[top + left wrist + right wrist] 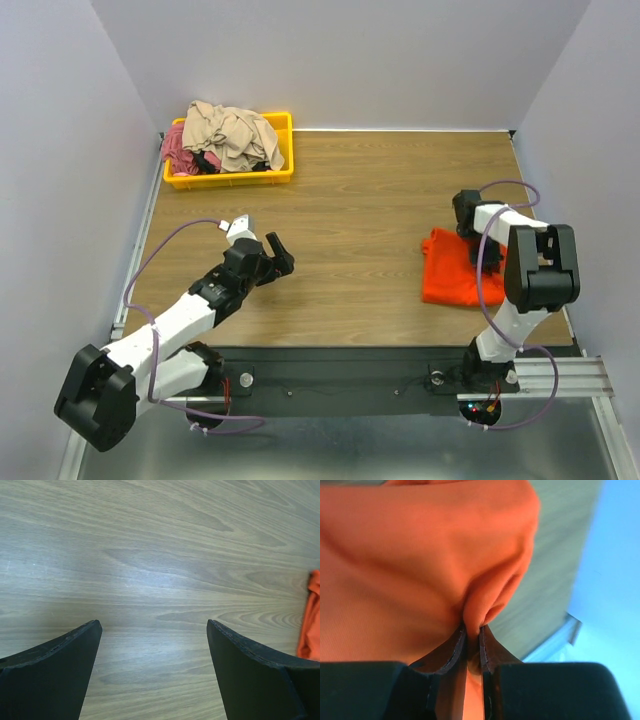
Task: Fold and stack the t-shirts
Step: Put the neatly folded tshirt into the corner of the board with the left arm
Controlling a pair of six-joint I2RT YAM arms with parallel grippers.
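Note:
A bright orange-red t-shirt (448,278) lies folded at the right side of the table. My right gripper (477,250) is down on its right part, shut on a pinched fold of the orange-red cloth (420,570). That gripper (473,629) has the fold squeezed between its fingertips. My left gripper (262,238) hovers over bare wood left of centre, open and holding nothing. In the left wrist view the gripper (154,625) stands wide over the tabletop, with the orange-red shirt's edge (312,620) at the far right. Beige-tan (232,132) and dusty-pink (178,150) t-shirts lie crumpled in the tray.
A yellow plastic tray (280,172) stands at the back left of the wooden table (360,210). Grey walls close in the left, back and right sides. A metal rail (560,375) runs along the near edge by the arm bases.

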